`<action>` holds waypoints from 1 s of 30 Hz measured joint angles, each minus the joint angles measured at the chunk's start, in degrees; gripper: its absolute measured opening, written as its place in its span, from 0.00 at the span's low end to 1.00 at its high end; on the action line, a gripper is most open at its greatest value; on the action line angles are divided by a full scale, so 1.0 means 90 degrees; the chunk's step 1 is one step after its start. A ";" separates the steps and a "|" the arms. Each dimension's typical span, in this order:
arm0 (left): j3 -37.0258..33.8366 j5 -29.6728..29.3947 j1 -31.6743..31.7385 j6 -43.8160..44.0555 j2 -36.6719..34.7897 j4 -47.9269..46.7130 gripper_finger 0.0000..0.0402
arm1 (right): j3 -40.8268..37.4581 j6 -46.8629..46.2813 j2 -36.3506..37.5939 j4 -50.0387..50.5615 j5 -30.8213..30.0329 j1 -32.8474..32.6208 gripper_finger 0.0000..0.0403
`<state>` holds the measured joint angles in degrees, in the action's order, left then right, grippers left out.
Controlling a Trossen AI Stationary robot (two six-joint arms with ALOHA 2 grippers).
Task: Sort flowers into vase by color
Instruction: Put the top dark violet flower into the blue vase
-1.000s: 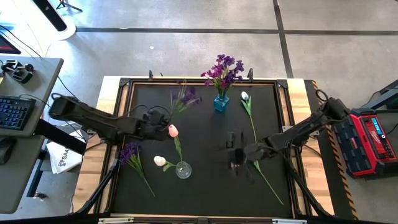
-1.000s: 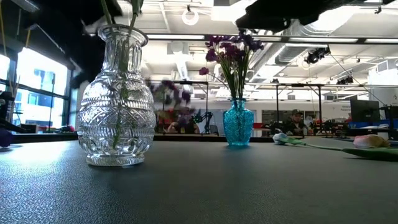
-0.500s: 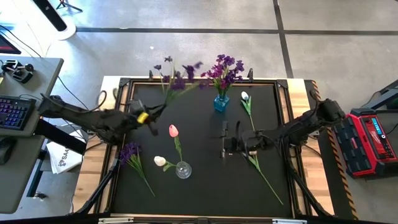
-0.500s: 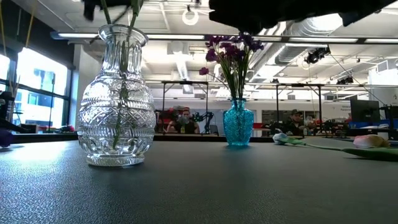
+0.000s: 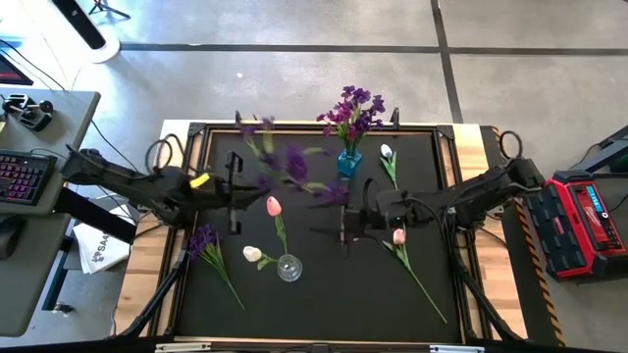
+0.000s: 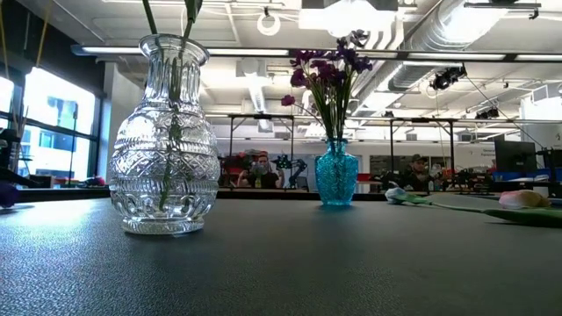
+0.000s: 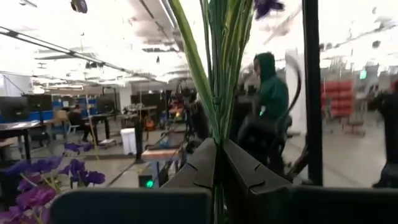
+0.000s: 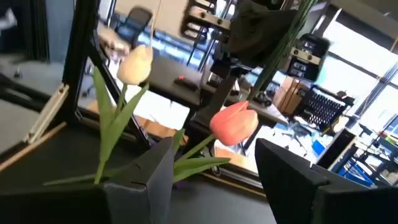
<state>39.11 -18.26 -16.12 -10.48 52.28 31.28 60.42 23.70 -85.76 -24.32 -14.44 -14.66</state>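
Observation:
My left gripper is over the table's left half, shut on a purple sprig whose blurred blooms reach toward the blue vase. That vase stands at the far edge with purple blooms in it. My right gripper is open near the table's middle and touches nothing. The clear vase holds a pink tulip and a white tulip, the pink one leaning toward the far edge and the white one toward the table's left. Lying on the table are another pink tulip, a white tulip and a purple sprig. My left gripper pinches the sprig's bundle of green stems between its two shut fingers. The stems run on past the fingertips, in line with the fingers. The sprig is lifted clear of the table, with its blooms toward the table's right.
The table has a black mat inside a raised frame. A desk with a keyboard stands off the left side and a red case off the right. Bare mat lies between the two vases and along the near edge.
My left gripper has lifted the purple sprig off the table, drawn back toward the left edge, then swung the blooms from the far edge round toward the table's right. My right gripper has moved toward the table's left and slightly toward its far edge, uncovering the lying pink tulip.

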 joint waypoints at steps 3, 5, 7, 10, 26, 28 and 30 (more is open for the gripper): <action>0.0307 -0.0031 0.0014 -0.0189 0.0541 -0.0017 0.01 | 0.0647 0.0134 0.0000 0.1000 -0.0061 0.0078 0.55; 0.0489 -0.0048 0.0045 -0.0198 0.0852 -0.0040 0.01 | 0.1136 0.0157 0.0000 0.1598 -0.0185 0.0112 0.60; 0.0690 -0.0051 0.0044 -0.0215 0.1114 -0.0071 0.01 | 0.1587 0.0053 0.0005 0.2132 -0.0192 0.0140 0.64; 0.0961 -0.0052 0.0044 -0.0288 0.1378 -0.0290 0.01 | 0.1908 -0.0084 0.0010 0.2407 -0.0170 0.0172 0.66; 0.1231 -0.0068 0.0049 -0.0362 0.1743 -0.0645 0.01 | 0.1906 0.0086 0.0002 0.1336 0.0443 0.0215 0.37; 0.1231 -0.0070 0.0049 -0.0355 0.1743 -0.0647 0.01 | 0.1906 0.0087 0.0004 0.1330 0.0440 0.0237 0.30; 0.1231 -0.0075 0.0049 -0.0346 0.1743 -0.0667 0.01 | 0.1906 0.0086 0.0002 0.1308 0.0442 0.0257 0.23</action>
<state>50.19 -18.94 -15.68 -13.59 67.96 25.28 77.58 24.47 -85.73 -12.55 -10.47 -12.35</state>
